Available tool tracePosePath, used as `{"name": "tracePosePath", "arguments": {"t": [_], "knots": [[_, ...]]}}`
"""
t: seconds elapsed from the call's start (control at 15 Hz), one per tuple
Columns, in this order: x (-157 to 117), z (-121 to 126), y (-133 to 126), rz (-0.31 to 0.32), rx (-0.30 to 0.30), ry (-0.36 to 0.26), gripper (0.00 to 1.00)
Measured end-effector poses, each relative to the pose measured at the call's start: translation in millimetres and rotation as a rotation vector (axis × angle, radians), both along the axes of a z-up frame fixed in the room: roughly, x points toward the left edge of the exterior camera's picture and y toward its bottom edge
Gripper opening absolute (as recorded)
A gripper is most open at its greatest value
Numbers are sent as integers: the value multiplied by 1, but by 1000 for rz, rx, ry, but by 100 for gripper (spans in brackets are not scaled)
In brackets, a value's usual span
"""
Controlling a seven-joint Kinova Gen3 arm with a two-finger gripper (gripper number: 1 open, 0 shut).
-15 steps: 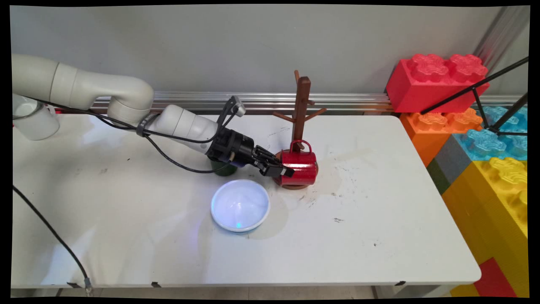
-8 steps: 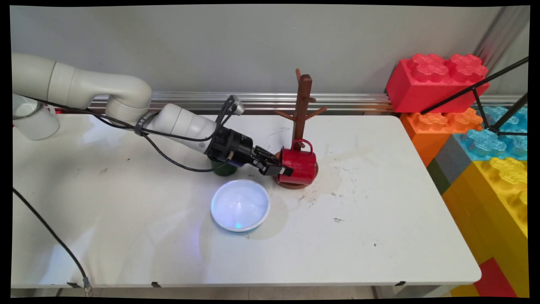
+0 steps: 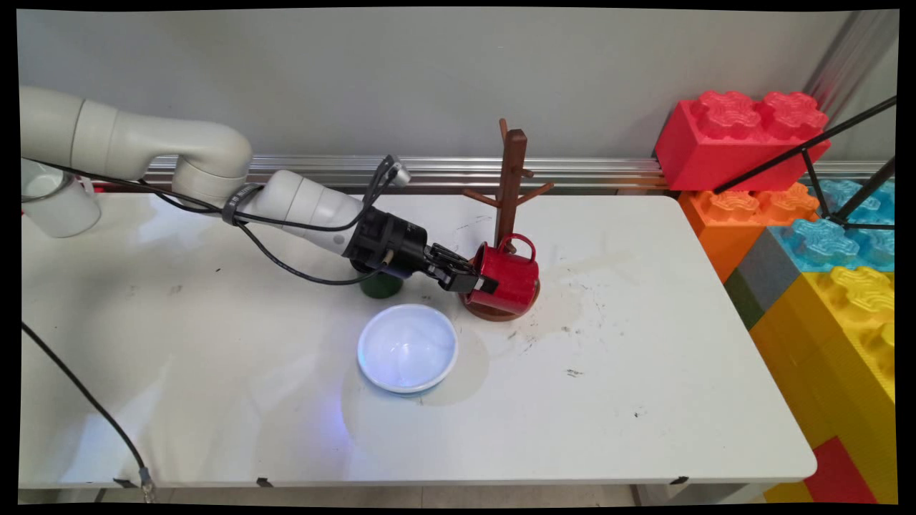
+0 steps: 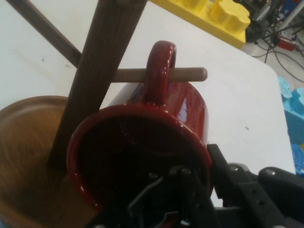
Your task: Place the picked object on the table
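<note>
Main view — gripper low, clamping tilted mug

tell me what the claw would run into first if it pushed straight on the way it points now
The claw is already clamped on the rim of the glossy red metal mug, one finger inside. Pushed on, it would likely drive the mug against the dark wooden mug tree, whose peg runs through the handle; depth is hard to judge.

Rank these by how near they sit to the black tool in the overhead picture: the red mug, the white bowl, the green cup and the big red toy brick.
1. Glossy red metal mug: in the tool's grip, its handle over a peg.
2. Dark green cup: just behind the wrist, partly hidden.
3. Round white bowl: on the table's near side; too close to the cup to separate surely.
4. Big red plastic toy brick: far right, off the table.
</note>
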State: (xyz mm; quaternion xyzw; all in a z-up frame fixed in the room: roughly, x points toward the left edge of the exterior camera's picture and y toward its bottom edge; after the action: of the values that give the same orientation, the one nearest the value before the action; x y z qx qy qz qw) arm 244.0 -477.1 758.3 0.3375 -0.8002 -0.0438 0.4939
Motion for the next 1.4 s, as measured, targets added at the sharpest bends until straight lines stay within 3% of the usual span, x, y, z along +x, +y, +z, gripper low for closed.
{"name": "tracePosePath", "arguments": {"t": [1.4], "knots": [[0, 44, 41, -44, 79, 53, 0]]}}
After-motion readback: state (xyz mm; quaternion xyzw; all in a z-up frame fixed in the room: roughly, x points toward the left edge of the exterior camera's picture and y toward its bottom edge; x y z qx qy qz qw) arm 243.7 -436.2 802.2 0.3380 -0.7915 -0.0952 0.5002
